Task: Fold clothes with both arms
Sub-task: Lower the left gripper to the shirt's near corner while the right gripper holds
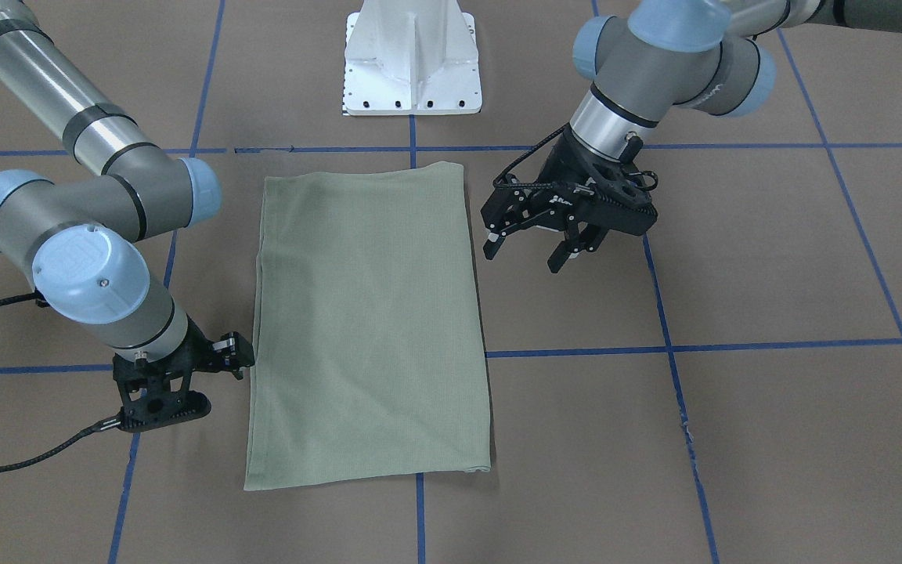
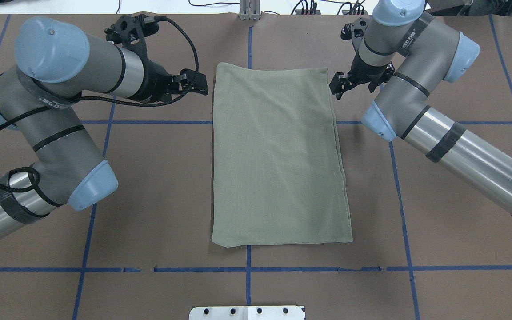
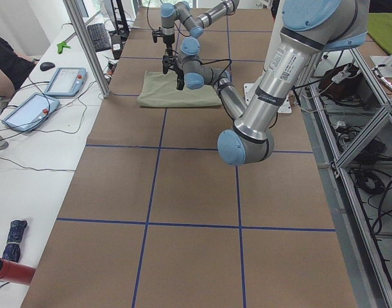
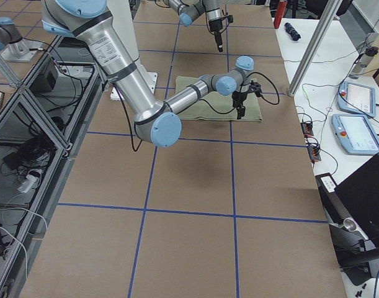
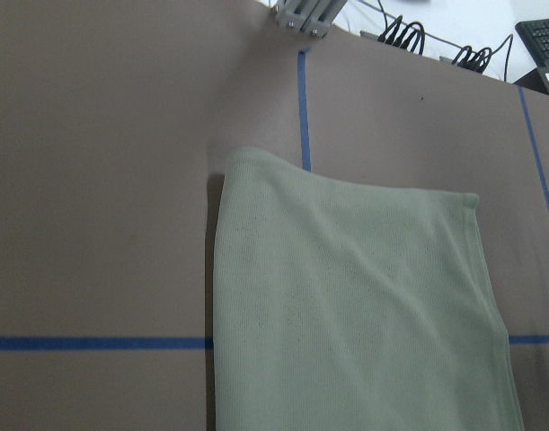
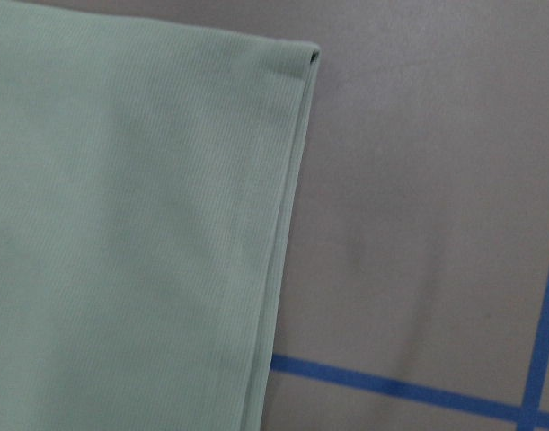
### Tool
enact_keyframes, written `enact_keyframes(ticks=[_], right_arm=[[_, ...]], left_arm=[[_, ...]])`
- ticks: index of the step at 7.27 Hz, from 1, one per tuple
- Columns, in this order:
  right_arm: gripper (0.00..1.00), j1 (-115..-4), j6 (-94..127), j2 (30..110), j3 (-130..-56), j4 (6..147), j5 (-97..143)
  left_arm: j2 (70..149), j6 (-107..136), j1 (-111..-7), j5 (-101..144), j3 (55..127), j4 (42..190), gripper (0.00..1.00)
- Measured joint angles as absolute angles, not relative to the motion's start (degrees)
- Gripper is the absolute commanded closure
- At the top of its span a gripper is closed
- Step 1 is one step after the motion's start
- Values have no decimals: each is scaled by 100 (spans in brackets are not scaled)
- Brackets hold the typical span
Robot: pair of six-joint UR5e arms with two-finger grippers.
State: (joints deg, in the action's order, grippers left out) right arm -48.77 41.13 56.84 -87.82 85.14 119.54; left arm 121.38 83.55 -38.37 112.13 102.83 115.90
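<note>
Shirt (image 2: 278,155), sage-green knit, is lying flat as a folded rectangle at the middle of the table (image 2: 149,200), which is carrying brown paper crossed by blue tape lines (image 2: 162,122); its long axis is running straight out from the white pedestal base (image 1: 412,70), one short edge facing that base and the other pointing at the far side; stacked layers are showing along the long edge on the right arm's side. Left gripper (image 1: 529,249) is hanging beside the opposite long edge, fingers spread wide and holding nothing. Right gripper (image 1: 233,359) is sitting just beside its long edge; its fingers are wide apart
</note>
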Motion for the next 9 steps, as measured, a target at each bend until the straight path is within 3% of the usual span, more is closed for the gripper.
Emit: enact_keyframes(ticks=[3,7,9], right_arm=[[0,-4585,4961,6724,-10479,8604,12081],[0,-4295,5534,6925,-10835,8554,12079],[0,-4284,5545,6931,-10829,8552,12071]], left_arm=[[11801,9725,-2366,10246,10430,11414,1],[11821,10218,-1637,9771,10416,10839,5],[11834,10224,-1565,9743,10333,10820,12]])
